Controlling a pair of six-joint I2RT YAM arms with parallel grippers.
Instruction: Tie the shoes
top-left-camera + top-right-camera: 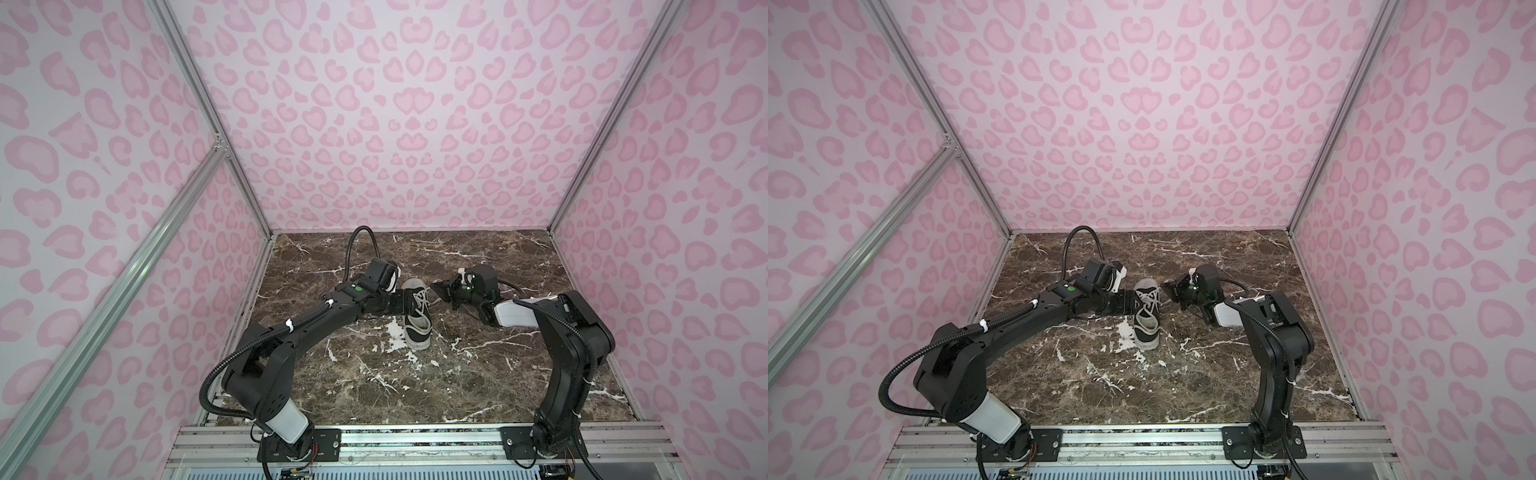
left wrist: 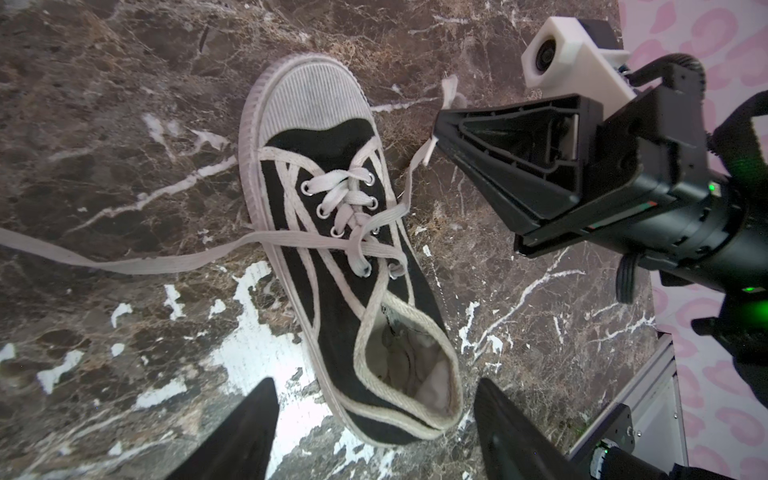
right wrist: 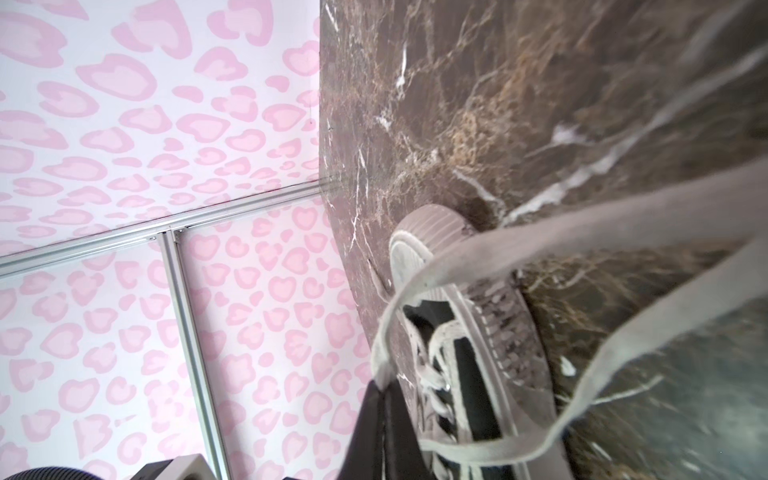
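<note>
Pink leopard-print walls [image 1: 415,124] on three sides, aluminium frame posts [image 1: 232,174] at the corners. Brown marble bench [image 1: 457,374] with white veins. Left arm [image 1: 291,332] reaches in from the near left, right arm [image 1: 573,332] from the near right. Black canvas shoe [image 1: 415,316] sits mid-bench, near the centre in both top views, with the white toe cap [image 2: 307,104] pointing far and the heel near. Left jaws are released, spread wide above the shoe, gripping nothing. Right jaws are clenched on a lace, just right of the toe. Off-white laces [image 2: 353,199] cross over the upper eyelets. One strand [image 2: 409,183] rises to the right jaws; the other strand [image 2: 124,262] trails off across the bench, end out of view.
</note>
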